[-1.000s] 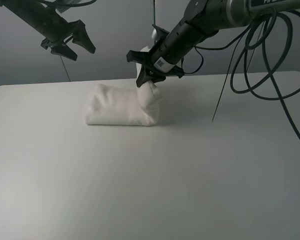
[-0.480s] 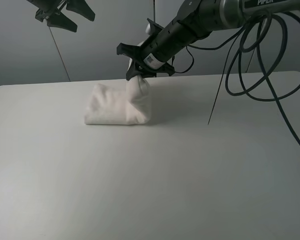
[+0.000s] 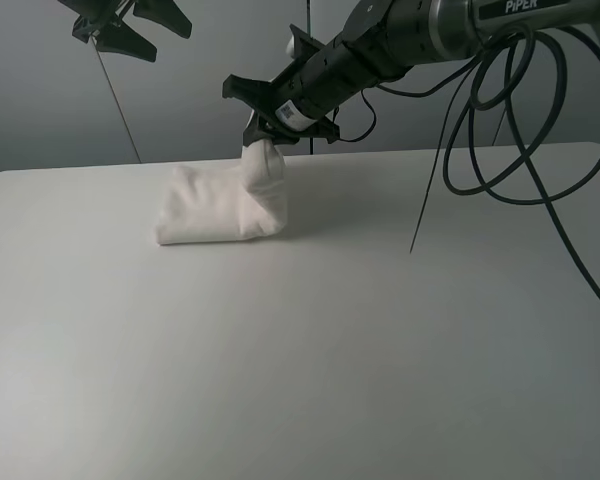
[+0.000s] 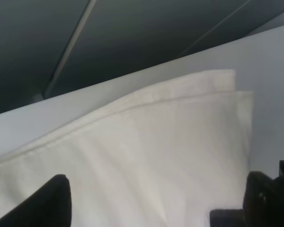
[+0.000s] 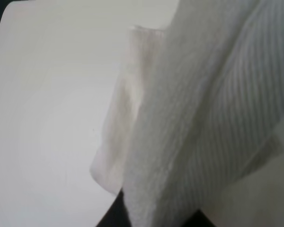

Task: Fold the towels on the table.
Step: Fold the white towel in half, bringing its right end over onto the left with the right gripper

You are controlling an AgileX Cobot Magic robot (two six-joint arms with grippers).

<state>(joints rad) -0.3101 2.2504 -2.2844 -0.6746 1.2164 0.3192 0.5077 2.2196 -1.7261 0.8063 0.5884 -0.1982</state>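
One towel [image 3: 220, 208] corner in right pincer [image 3: 263, 140]

You face a plain grey wall [image 3: 40, 110] behind the work surface, matte and bare, paler toward the top and a little darker near its lower edge. Thin dark seams between panels run down it, on your left and further right. Light falls soft and even from above, giving only faint, blurred shadows. From the left wrist view you see the same backdrop as a dark grey surface [image 4: 146, 28] crossed by slanting lines.
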